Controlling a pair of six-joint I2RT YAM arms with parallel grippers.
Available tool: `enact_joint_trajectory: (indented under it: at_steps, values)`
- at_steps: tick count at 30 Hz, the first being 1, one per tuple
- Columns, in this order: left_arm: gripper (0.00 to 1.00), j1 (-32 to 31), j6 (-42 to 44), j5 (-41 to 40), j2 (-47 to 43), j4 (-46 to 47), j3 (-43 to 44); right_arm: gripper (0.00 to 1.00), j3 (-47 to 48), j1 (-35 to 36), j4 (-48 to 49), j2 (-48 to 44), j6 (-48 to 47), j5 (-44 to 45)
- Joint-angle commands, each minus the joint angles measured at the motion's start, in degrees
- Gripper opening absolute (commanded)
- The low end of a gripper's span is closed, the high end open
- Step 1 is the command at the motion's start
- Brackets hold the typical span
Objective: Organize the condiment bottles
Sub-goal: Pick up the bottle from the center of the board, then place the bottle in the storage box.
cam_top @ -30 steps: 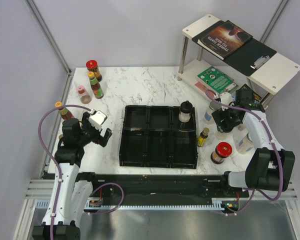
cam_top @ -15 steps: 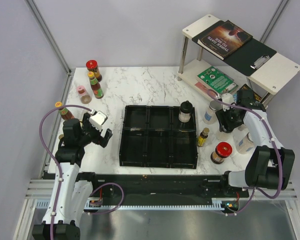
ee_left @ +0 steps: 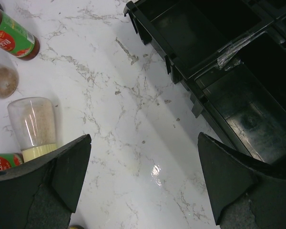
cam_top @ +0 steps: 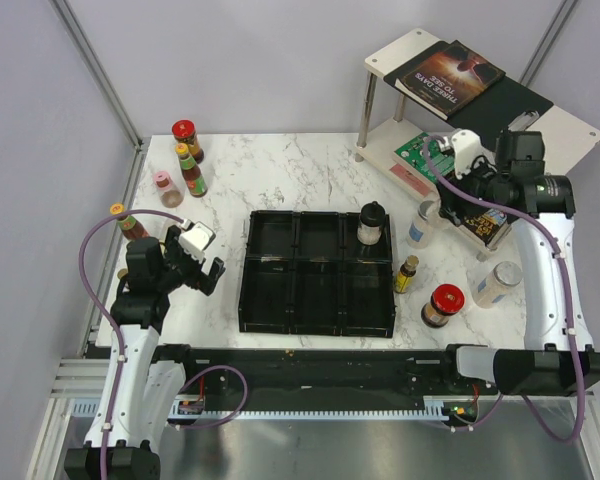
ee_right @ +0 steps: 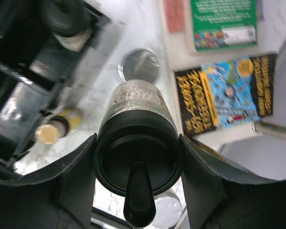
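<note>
White marble tabletop fills your workspace, with a black tray at its middle. Your right pincer is clamped on a black-lidded grain jar. Its fingers flank the lid, and the jar is held up off the surface over the far-right part of the tabletop, close to the lower shelf. Your left pincer is spread wide and holds nothing. It hangs above bare marble between the tray's left side and the left edge. One black-capped jar stands in the tray's far-right compartment. Just right of the tray you have a slim dark bottle. A red-capped jar and a silver-lidded jar stand toward the near-right corner. Near the far-left corner stand a red-lidded jar, a yellow-capped sauce bottle and a pink-lidded shaker.
</note>
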Motion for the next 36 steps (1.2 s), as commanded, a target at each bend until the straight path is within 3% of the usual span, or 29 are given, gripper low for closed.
enact_joint_trajectory:
  at_steps: [1,7,12,22,36]
  values:
    - [1.00,-0.02,1.28,1.72,-0.06,1.45,-0.19,0.00,6.33,9.46,-3.95,0.70,1.81,-3.88]
    - [0.99,0.16,1.28,1.63,0.47,1.45,-0.28,0.00,11.26,22.38,-3.34,4.13,6.56,-5.19]
    - [1.00,0.16,1.28,1.72,0.47,1.54,-0.37,0.00,7.49,28.19,4.38,6.33,7.70,-0.11]
    - [1.00,0.24,1.46,1.89,1.08,1.62,-0.54,0.00,-2.17,30.92,14.23,11.33,9.73,2.01]
    - [0.99,0.42,1.55,2.24,0.82,1.80,-0.72,0.00,-8.60,33.03,19.08,16.78,9.03,5.70]
